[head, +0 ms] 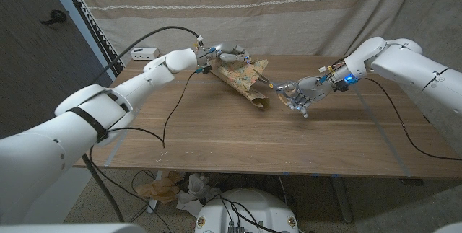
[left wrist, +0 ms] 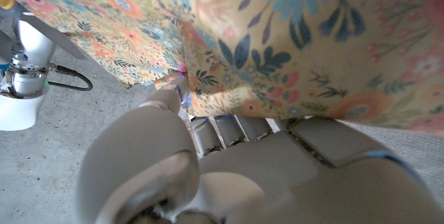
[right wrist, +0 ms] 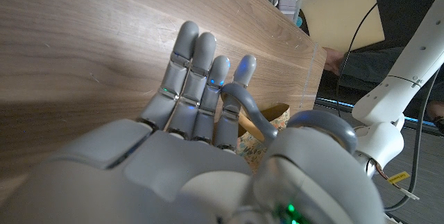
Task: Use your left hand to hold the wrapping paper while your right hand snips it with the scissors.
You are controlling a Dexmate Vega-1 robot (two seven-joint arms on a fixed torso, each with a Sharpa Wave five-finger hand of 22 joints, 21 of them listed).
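The left hand [head: 225, 54] grips the floral wrapping paper [head: 242, 74] at its far end, fingers closed on the sheet and lifting it a little off the wooden table [head: 238, 135]. The right hand [head: 299, 97] holds the grey-handled scissors [head: 283, 86], fingers threaded through the loops, blades aimed at the right side edge of the paper. I can't tell whether the blades are open.

The paper sits toward the far middle of the table as a loose roll. Its long axis runs diagonally, from the left hand down toward the right hand, open brown end on the near side of the scissors.

To cut well, I'd judge the left hand should keep the sheet taut and steady while the right slides a blade over one edge before closing, not onto the thick rolled part.
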